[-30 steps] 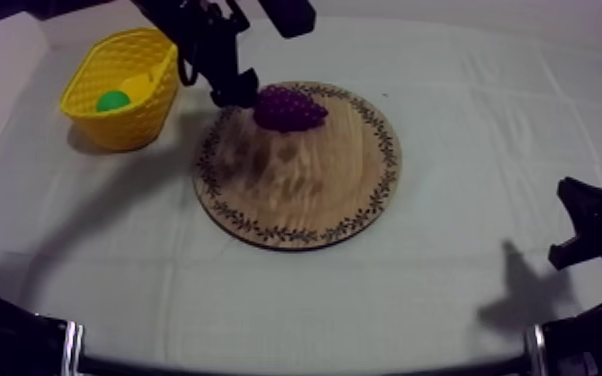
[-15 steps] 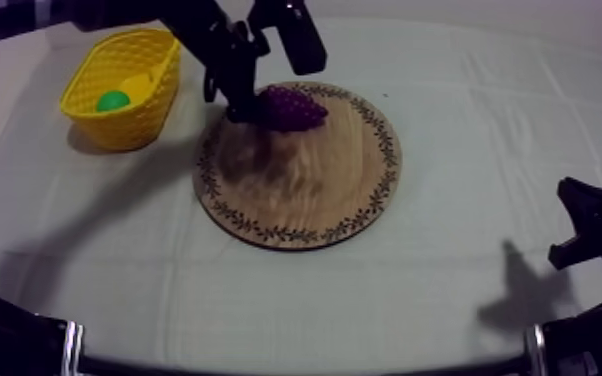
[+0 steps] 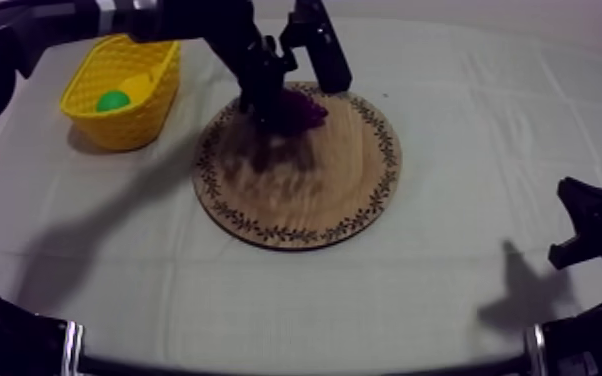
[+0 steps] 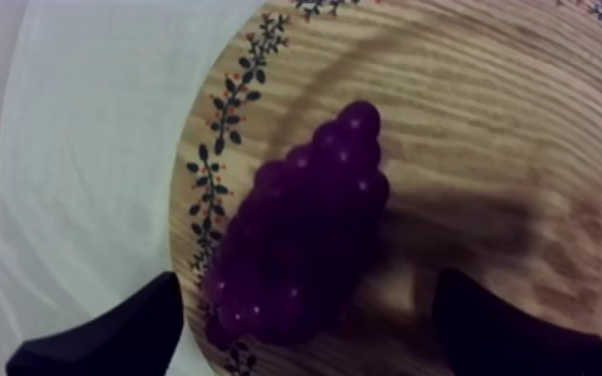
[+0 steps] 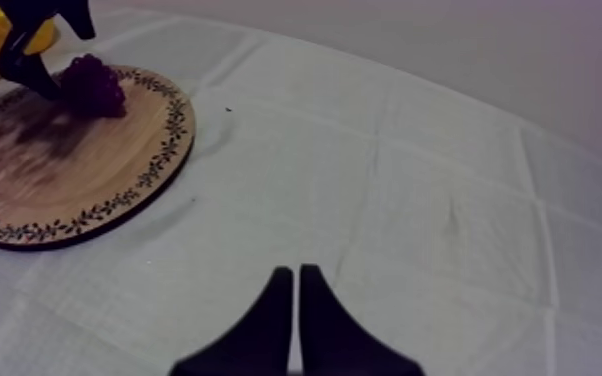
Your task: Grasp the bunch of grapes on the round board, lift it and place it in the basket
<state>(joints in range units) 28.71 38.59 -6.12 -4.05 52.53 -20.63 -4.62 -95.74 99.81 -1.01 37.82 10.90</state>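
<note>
Grey-white cloth over the surface (image 3: 485, 130), creased in squares, evenly lit.

Wooden board (image 3: 305, 200) sits mid-surface. Bunch of grapes (image 4: 305, 240) lies on it at the far rim, just inside the leaf pattern. Not lifted; it rests on the wood.

Left gripper (image 4: 310, 305) hangs directly over the bunch. Its fingers (image 4: 115, 335) are spread wide, one at each side of the broad end. One finger is close by the fruit, the other is apart from it with bare wood between. Contact cannot be told.

Long axis of the bunch runs away from the gripper, broad end nearest and narrow tip farthest. The fingers therefore bracket its short width, so closing should catch the fat part. Judged slightly off-centre, so the bunch may slide before it seats.

Yellow basket (image 3: 150, 115) stands near the board at the far left, on the left arm's side; that arm is plainly nearer.

Right gripper (image 5: 295, 300) sits well apart over bare cloth, fingers pressed together on nothing.
</note>
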